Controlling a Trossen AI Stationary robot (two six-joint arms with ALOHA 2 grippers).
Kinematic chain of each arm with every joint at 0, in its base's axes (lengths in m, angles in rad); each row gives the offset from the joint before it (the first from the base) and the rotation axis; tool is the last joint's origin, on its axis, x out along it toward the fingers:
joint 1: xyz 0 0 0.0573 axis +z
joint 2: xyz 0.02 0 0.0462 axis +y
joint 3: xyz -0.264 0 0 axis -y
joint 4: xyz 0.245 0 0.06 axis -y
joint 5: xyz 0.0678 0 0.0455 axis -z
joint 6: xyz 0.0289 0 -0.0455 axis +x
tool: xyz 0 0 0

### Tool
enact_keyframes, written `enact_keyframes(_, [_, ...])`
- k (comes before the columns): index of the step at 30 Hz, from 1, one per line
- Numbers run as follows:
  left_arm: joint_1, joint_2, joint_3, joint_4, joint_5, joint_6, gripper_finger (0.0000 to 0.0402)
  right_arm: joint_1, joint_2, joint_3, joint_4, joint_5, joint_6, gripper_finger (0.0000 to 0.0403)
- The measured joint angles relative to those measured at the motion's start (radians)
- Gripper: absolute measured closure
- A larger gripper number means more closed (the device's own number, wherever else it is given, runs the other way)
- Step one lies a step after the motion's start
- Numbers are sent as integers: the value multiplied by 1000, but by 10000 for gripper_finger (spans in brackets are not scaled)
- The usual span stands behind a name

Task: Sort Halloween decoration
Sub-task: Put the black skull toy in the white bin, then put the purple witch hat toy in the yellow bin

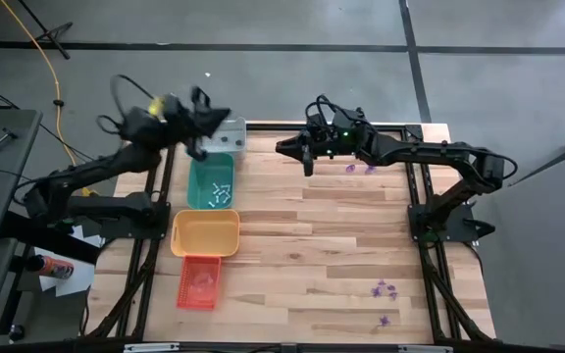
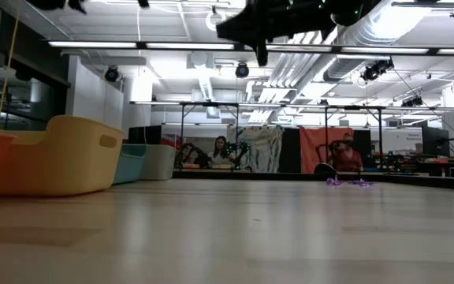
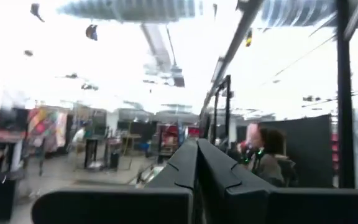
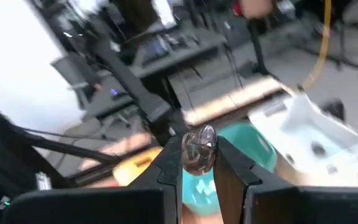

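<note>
Pinched between the right gripper's (image 4: 197, 163) fingertips (image 4: 229, 163), a small rounded trinket (image 4: 198, 150), brownish and partly translucent, is shown in the right wrist view; its exact form cannot be made out through the blur. Such a piece is judged light, hard and somewhat slippery, best taken across its widest part with a light squeeze, as is done here with the jaws nearly closed upon it. In the high view the right gripper (image 1: 307, 149) is held raised near the table's far edge, beside the teal tray (image 1: 210, 182), which already contains whitish pieces. Purple trinkets (image 1: 385, 290) are seen scattered near the table's right side. The left gripper (image 1: 202, 108) is shut and empty, raised over the grey tray (image 1: 231, 136).
</note>
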Motion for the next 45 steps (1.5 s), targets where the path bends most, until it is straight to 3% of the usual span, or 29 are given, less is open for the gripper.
enact_keyframes(4, [75, -4, 97, -84, 133, -40, 402, 3, 84, 12, -21, 39, 48, 356])
enact_keyframes(9, [78, -3, 103, -151, 165, -63, 401, 6, 300, 140, -17, 57, 105, 356])
enact_keyframes(18, [26, 0, 79, -202, 193, -63, 401, -17, 707, 614, -10, 136, 109, 335])
enact_keyframes(26, [23, 0, 79, -201, 192, -64, 402, -52, 957, 1022, -262, 143, 134, 319])
enact_keyframes(30, [23, 0, 78, -201, 193, -80, 402, -66, 1009, 1142, -379, 144, 132, 287])
enact_keyframes(34, [23, 0, 79, -202, 193, -67, 401, -72, 1003, 1158, -425, 184, 130, 235])
enact_keyframes(38, [23, 0, 78, -203, 194, -63, 401, -86, 980, 1157, -461, 129, 92, 195])
enact_keyframes(45, [24, 0, 78, -236, 193, -63, 402, -99, 885, 1153, -791, 95, -144, 183])
